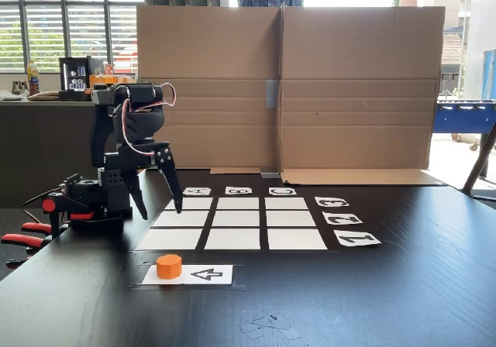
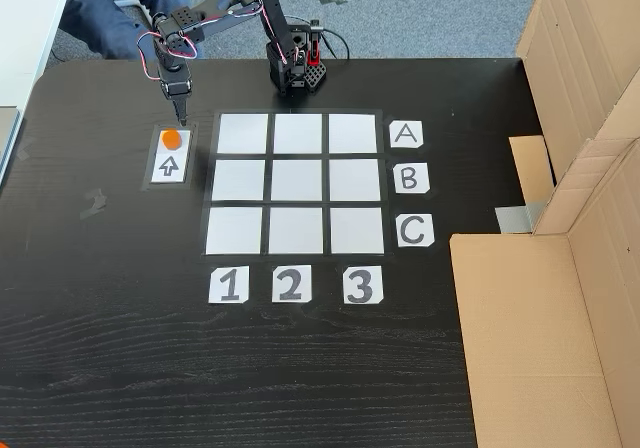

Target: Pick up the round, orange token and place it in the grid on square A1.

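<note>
My gripper hangs above the table, jaws spread, nothing in them. The token sits on the arrow card, left of the grid in the top-down fixed view.

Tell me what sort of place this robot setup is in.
Probably an office or lab set up for a demo rather than a home. A dark table carries the arm, a cardboard screen stands behind it, large windows with blinds fill the back wall, and grey carpet covers the floor.
</note>
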Robot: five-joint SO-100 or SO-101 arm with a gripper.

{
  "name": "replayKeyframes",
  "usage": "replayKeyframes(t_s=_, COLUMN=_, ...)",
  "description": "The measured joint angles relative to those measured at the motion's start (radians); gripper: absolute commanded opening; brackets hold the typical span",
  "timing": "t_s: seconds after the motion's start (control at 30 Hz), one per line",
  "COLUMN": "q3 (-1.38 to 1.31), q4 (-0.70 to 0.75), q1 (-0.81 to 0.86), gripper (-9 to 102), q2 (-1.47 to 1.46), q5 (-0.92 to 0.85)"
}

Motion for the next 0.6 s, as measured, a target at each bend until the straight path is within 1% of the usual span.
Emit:
replayKeyframes(t_s=0.23, q3=-0.009, q4=-0.034, q1=0.000, gripper=28, q2=-0.057, q5=0.005)
replayKeyframes(t_s=0.6, q3=-0.118, q4=-0.038, q1=0.021, gripper=28, q2=-0.207, q5=0.005)
